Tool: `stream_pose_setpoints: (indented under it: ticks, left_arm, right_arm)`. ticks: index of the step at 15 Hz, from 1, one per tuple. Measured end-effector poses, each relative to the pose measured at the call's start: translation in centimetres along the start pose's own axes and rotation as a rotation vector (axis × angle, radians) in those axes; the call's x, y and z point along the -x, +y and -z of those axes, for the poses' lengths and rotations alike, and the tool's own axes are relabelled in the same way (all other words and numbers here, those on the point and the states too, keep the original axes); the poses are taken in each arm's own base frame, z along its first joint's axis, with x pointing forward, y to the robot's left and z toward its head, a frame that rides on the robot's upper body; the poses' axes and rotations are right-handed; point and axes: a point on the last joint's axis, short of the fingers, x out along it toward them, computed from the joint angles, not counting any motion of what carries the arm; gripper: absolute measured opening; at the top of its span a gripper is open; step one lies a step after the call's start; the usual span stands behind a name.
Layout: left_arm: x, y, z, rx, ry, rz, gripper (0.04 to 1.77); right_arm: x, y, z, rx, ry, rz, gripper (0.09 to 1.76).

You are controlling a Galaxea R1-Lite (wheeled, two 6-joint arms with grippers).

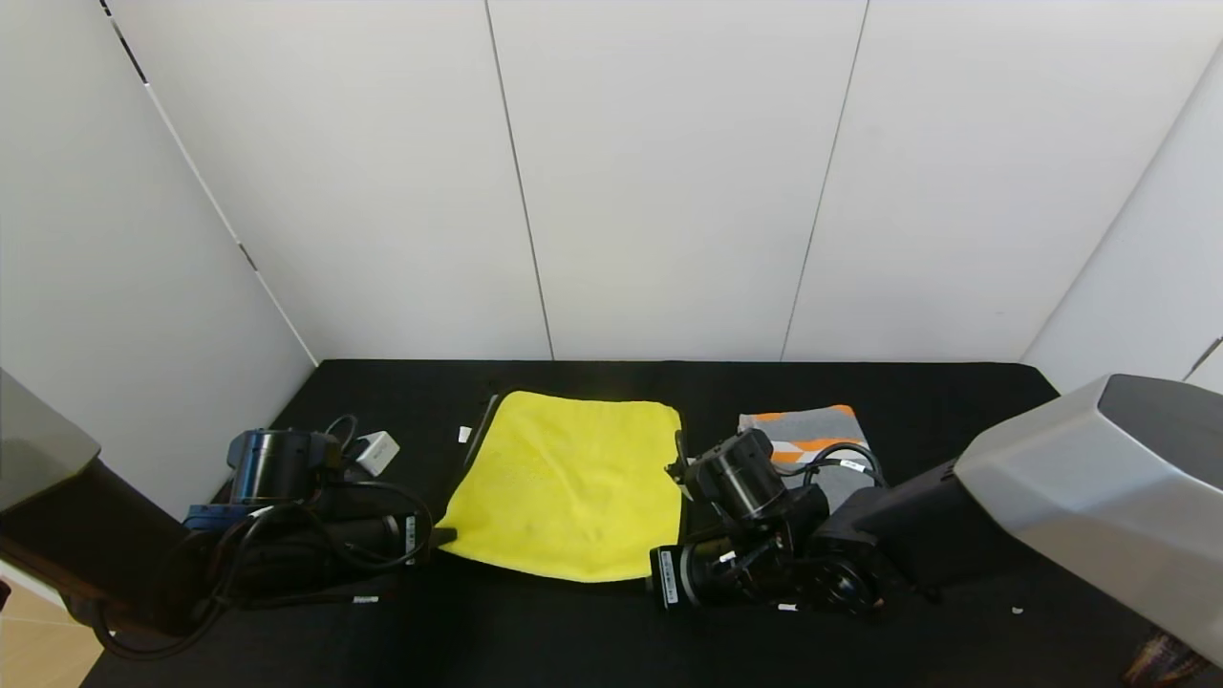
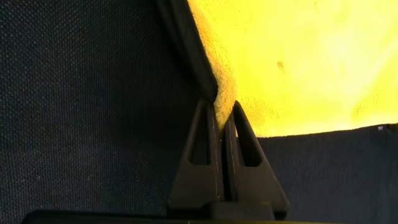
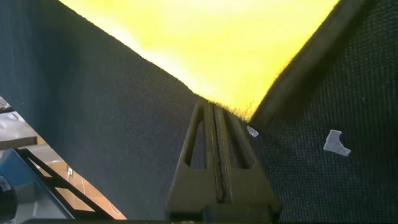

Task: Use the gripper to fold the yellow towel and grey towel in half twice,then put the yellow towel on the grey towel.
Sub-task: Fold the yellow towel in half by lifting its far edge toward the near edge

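Note:
The yellow towel (image 1: 573,483) lies spread flat on the black table (image 1: 955,401), dark trim along its sides. My left gripper (image 1: 442,535) is at its near left corner, shut on that corner; in the left wrist view the yellow cloth (image 2: 298,62) is pinched between the closed fingers of the left gripper (image 2: 222,111). My right gripper (image 1: 655,571) is at the near right corner; in the right wrist view the right gripper (image 3: 217,109) is closed at the edge of the yellow towel (image 3: 217,43), with no cloth between its fingers. The grey towel (image 1: 812,432), folded, with orange shapes, lies to the right, partly hidden behind my right arm.
A small white box (image 1: 375,451) and cables sit on the table by my left arm. A white tag (image 1: 464,434) lies beside the towel's far left corner. White scraps (image 3: 336,142) lie on the black table near my right gripper. White walls close the back and sides.

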Motion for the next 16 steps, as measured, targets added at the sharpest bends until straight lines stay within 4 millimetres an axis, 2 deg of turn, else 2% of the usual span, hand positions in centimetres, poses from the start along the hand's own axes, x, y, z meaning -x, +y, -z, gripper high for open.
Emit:
stream_pose_setpoints:
  ticks: [4, 5, 8, 10, 13, 16]
  left_arm:
    - [-0.03, -0.01, -0.04, -0.002, -0.004, 0.002, 0.13]
    - [-0.08, -0.06, -0.07, -0.005, -0.011, 0.004, 0.13]
    - [-0.14, -0.13, 0.0, -0.009, -0.013, 0.006, 0.13]
    - [-0.15, -0.13, 0.0, -0.009, -0.014, 0.006, 0.13]
    - [-0.16, -0.14, -0.04, -0.009, -0.015, 0.007, 0.13]
    - [-0.16, -0.13, -0.07, -0.01, -0.016, 0.007, 0.13]
  right_arm:
    - [0.2, -0.38, -0.21, -0.006, -0.006, 0.006, 0.12]
    - [0.24, -0.44, -0.15, -0.004, -0.004, 0.008, 0.17]
    - [0.41, -0.42, -0.2, -0.005, -0.009, 0.008, 0.66]
    - [0.54, -0.41, -0.22, -0.007, -0.009, 0.008, 0.89]
    - [0.7, -0.55, -0.29, -0.012, -0.012, 0.01, 1.14]
    - [0.7, -0.62, -0.26, -0.019, -0.01, 0.011, 1.33]
